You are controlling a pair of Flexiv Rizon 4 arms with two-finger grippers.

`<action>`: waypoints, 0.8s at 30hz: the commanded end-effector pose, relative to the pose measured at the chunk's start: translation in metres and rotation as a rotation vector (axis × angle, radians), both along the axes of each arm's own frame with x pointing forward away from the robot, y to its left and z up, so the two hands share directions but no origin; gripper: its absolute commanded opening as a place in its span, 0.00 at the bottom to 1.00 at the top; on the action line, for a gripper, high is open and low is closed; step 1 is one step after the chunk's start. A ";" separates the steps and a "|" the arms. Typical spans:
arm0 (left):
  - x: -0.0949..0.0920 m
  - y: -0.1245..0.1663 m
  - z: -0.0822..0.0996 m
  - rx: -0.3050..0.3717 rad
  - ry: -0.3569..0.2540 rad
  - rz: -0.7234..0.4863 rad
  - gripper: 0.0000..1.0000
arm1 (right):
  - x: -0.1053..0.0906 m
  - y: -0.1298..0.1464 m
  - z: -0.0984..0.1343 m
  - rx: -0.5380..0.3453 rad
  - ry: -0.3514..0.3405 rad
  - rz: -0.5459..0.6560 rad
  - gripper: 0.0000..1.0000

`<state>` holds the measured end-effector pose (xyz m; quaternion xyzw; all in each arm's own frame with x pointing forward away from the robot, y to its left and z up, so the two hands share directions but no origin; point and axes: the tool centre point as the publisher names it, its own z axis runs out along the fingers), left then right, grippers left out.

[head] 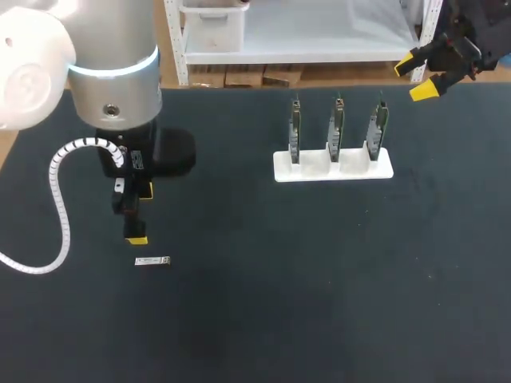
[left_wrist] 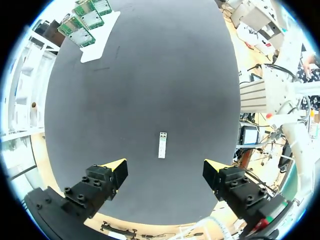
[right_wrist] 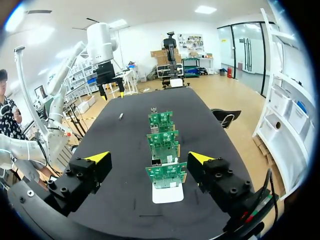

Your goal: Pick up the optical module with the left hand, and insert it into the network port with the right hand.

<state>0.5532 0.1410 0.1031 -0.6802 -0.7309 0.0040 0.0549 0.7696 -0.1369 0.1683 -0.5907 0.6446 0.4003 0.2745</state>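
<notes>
Bulky white and silver left arm [head: 112, 80] is crowding the upper left corner of the head view. Its left gripper [head: 141, 215] is hanging over the dark matte table [head: 255, 319]. Yellow-tipped fingers are standing wide apart in the left wrist view and gripping nothing.

Small silver oblong optical module [left_wrist: 162, 145] is lying flat on the table, just ahead of the left gripper [left_wrist: 165, 170] and roughly centred between the finger lines. It is touching neither finger. Its long axis is running away from the gripper, so the fingers are already facing its long sides.

Step in hand, as I'm judging it: approach for the pick, nothing grasped yet.

Next move is probably calling for:
- a small advance
- a straight descent until the tips are straddling the module
- a close across its width, low enough to catch such a thin part

Right gripper [head: 417, 77] is sitting at the far right table edge, fingers spread wide and empty. It is looking along the white block holder [right_wrist: 167, 194] that is carrying three upright green circuit boards [head: 337, 128]. The holder is sitting well apart from the module. Network port is presumably on one of those boards; I cannot tell which from here.
</notes>
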 end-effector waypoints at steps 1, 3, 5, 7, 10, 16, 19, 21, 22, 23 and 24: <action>-0.004 0.010 -0.008 -0.016 -0.017 0.034 1.00 | -0.002 0.000 0.000 -0.001 -0.004 -0.003 1.00; -0.008 0.015 -0.013 -0.034 -0.034 0.052 1.00 | -0.002 0.000 0.000 -0.001 -0.004 -0.003 1.00; -0.010 0.018 -0.019 -0.021 -0.038 0.065 1.00 | -0.002 0.000 0.000 -0.001 -0.004 -0.003 1.00; -0.013 0.020 -0.025 -0.017 -0.042 0.060 1.00 | -0.002 0.000 0.000 -0.001 -0.004 -0.003 1.00; -0.015 0.020 -0.036 0.020 -0.047 0.049 1.00 | -0.002 0.000 0.000 -0.001 -0.004 -0.003 1.00; -0.015 0.014 -0.054 0.052 -0.026 0.002 1.00 | -0.002 0.000 0.000 -0.001 -0.004 -0.003 1.00; -0.013 0.012 -0.059 0.051 -0.016 -0.007 1.00 | -0.002 0.000 0.000 -0.001 -0.004 -0.003 1.00; -0.011 0.012 -0.063 0.061 -0.009 -0.008 1.00 | -0.002 0.000 0.000 -0.001 -0.004 -0.003 1.00; -0.010 0.011 -0.065 0.070 -0.009 -0.008 1.00 | -0.002 0.000 0.000 -0.001 -0.004 -0.003 1.00; -0.009 0.011 -0.068 0.073 -0.006 -0.008 1.00 | -0.002 0.000 0.000 -0.001 -0.004 -0.003 1.00; -0.008 0.011 -0.071 0.075 0.002 -0.004 1.00 | -0.002 0.000 0.000 -0.001 -0.004 -0.003 1.00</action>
